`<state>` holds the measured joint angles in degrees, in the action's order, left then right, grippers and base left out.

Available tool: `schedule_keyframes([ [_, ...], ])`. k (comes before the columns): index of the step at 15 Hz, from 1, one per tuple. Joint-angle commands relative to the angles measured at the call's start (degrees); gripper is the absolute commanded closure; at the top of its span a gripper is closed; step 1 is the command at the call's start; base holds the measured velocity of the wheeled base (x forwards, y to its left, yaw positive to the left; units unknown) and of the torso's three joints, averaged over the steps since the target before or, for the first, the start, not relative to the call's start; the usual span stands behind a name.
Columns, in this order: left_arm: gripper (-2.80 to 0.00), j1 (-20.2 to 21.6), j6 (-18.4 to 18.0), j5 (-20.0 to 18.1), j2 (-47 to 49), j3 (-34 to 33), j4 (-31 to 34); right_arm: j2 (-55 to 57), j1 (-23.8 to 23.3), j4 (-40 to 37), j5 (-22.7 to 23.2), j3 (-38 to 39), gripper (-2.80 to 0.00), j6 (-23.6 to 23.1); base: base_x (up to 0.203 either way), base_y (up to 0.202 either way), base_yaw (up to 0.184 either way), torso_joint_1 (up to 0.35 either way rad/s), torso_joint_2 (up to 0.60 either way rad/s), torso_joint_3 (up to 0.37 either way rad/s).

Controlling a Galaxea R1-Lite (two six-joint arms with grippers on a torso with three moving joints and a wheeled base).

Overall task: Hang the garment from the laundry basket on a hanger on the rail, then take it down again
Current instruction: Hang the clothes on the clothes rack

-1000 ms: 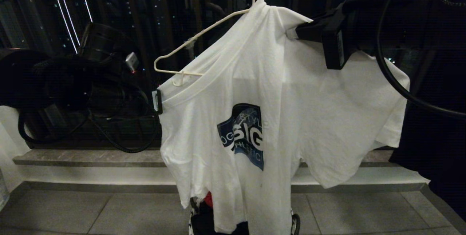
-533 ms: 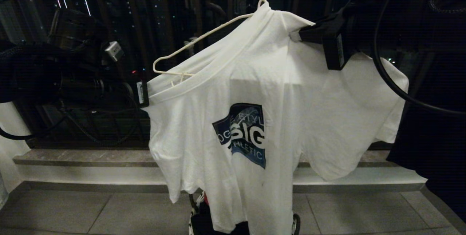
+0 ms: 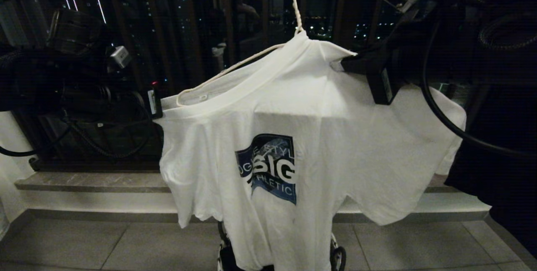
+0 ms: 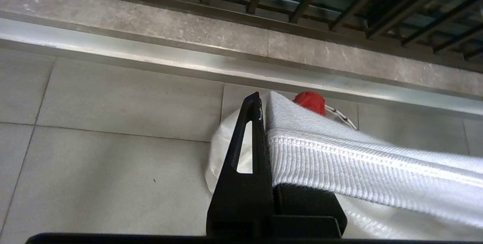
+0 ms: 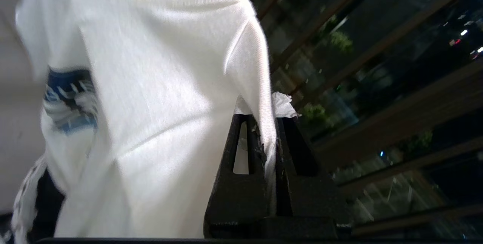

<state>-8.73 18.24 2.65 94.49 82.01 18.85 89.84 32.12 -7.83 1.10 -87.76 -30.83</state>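
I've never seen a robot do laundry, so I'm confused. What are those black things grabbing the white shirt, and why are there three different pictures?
Those black things are the robot's two hands, called grippers. The big picture comes from a camera on the robot's head. There the left gripper pinches the collar of the white T-shirt, and the right gripper pinches its shoulder. The shirt is draped on a thin white wire hanger.

The other two pictures come from small cameras on each wrist, looking along the fingers. The left wrist one shows the ribbed collar clamped, with the tiled floor and a bit of red cloth below. The right wrist one shows shirt fabric squeezed between the fingers.

A laundry basket peeks out under the shirt.
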Motion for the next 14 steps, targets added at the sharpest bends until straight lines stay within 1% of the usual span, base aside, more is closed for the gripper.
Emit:
schedule_keyframes([
  [1, 0.00, -0.16, 0.13, 0.00, -0.55, 0.08, -0.04, -0.40, 0.15, -0.25, 0.15, 3.75, 0.00, -1.33, 0.000, 0.000, 0.000, 0.000, 0.00, 0.000],
  [3, 0.00, -1.20, 0.21, 0.04, -1.15, -0.04, 0.09, 0.52, 0.40, -0.30, 0.21, 5.97, 0.00, -2.35, 0.000, 0.000, 0.000, 0.000, 0.00, 0.000],
  [5, 0.00, -2.58, 0.15, 0.08, -1.40, -0.33, 0.82, 1.69, 1.14, -0.27, 0.22, 5.80, 0.00, -2.45, 0.000, 0.000, 0.000, 0.000, 0.00, 0.000],
  [6, 0.00, -3.68, 0.13, 0.11, -1.41, -0.07, 2.50, 1.98, 1.77, -0.33, 0.22, 5.67, 0.00, -2.46, 0.000, 0.000, 0.000, 0.000, 0.00, 0.000],
  [10, 0.00, -9.20, 0.30, 0.17, -2.95, 0.04, 3.20, 4.07, 4.36, -0.18, 0.19, 5.56, 0.00, -2.02, 0.000, 0.000, 0.000, 0.000, 0.00, 0.000],
  [11, 0.00, -10.72, 0.31, 0.25, -2.86, 0.66, 3.24, 4.89, 4.43, 0.04, 0.21, 5.45, 0.00, -1.52, 0.000, 0.000, 0.000, 0.000, 0.00, 0.000],
  [13, 0.00, -11.72, 0.20, 0.41, -2.25, 4.93, 4.41, 5.85, 5.36, 2.79, 0.28, 5.41, 0.00, 3.12, 0.000, 0.000, 0.000, 0.000, 0.00, 0.000],
  [14, 0.00, -11.92, 0.12, 0.42, -1.87, 7.78, 6.52, 6.51, 5.55, 4.05, 0.30, 5.41, 0.00, 5.00, 0.000, 0.000, 0.000, 0.000, 0.00, 0.000],
])
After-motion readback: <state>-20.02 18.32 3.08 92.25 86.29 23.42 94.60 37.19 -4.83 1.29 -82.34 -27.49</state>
